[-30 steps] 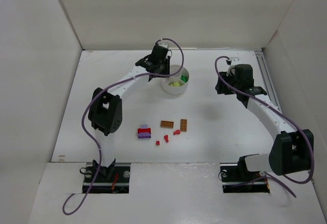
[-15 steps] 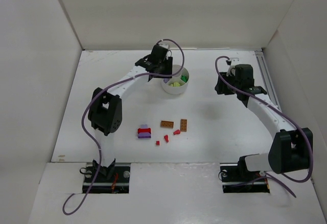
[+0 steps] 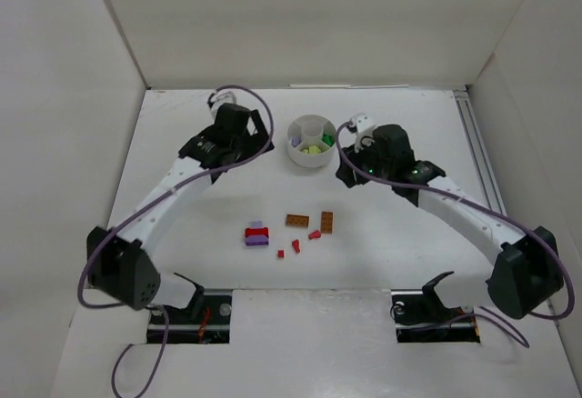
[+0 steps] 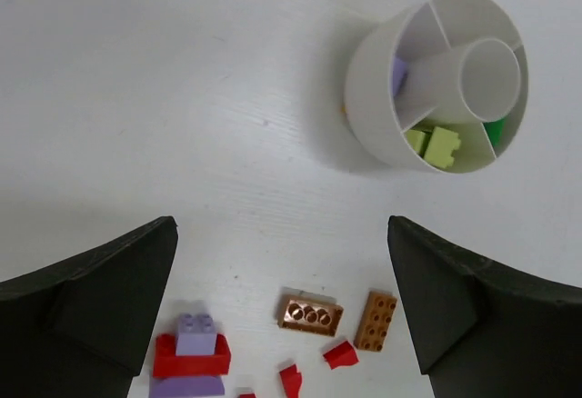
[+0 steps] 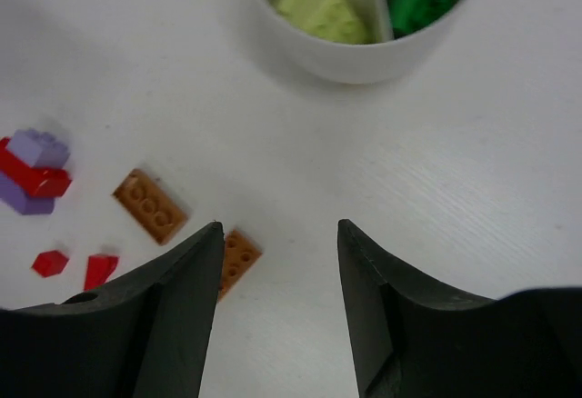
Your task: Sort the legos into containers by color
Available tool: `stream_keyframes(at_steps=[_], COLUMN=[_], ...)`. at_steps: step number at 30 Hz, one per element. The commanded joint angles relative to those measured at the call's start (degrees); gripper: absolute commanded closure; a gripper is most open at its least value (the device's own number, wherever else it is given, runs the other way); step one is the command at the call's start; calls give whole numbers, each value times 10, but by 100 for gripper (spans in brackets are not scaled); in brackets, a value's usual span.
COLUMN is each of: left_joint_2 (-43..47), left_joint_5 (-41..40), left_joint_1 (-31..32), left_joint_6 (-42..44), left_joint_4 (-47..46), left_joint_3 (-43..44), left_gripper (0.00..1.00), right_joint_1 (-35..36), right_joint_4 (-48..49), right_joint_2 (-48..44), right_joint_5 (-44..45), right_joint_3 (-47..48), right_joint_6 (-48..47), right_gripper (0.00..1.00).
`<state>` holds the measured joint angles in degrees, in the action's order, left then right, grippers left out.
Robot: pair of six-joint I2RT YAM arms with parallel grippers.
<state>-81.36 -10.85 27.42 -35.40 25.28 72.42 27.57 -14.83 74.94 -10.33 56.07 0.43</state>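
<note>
dish [image 4: 366,98] white | inner legos [image 4: 443,146] lime, green (one lilac) | loose legos [image 4: 310,314] red, brown, purple

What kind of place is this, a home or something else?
Probably a lab test bench: white table boxed by plain walls, two robot arms bolted at its edge, legos beside a divided dish.

Table [image 3: 182,198]: white, matte; a faint grain shows in your wrist views.
Back wall [image 3: 309,25]: plain white panel, upright behind the table.
Left wall [image 3: 55,144] and right wall [image 3: 546,116]: white panels closing you in on both sides.
Rail [image 3: 473,144]: pale strip along the table's right edge.
Near ledge [image 3: 309,343]: white.
Light: even, with soft shadows.
</note>
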Motion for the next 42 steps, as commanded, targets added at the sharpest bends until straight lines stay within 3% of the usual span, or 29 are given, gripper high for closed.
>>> stream_keyframes(at_steps=[1, 6, 12, 17, 26, 42], left_joint_2=[81, 249, 401, 429, 460, 486], left_joint_5=[-86, -80, -74, -80, -63, -63], left_joint_1=[-7, -12, -12, -12, -12, -12], left_joint_6=[-177, -262, -278, -278, -247, -225], left_joint_4=[104, 158, 188, 227, 212, 195], left_joint_3=[-92, -198, -243, -243, -249, -266], left_gripper=[0, 0, 0, 0, 0, 0], right_joint_1=[84, 193, 284, 339, 352, 352], right_joint_4=[22, 38, 32, -9, -29, -78], right_joint_2=[32, 100, 209, 301, 396, 466], right_joint_5=[12, 74, 117, 163, 226, 254], right_joint_3=[39, 71, 155, 234, 293, 349], right_joint_6=[20, 117, 192, 274, 360, 420], right_gripper=[42, 42, 43, 41, 40, 43])
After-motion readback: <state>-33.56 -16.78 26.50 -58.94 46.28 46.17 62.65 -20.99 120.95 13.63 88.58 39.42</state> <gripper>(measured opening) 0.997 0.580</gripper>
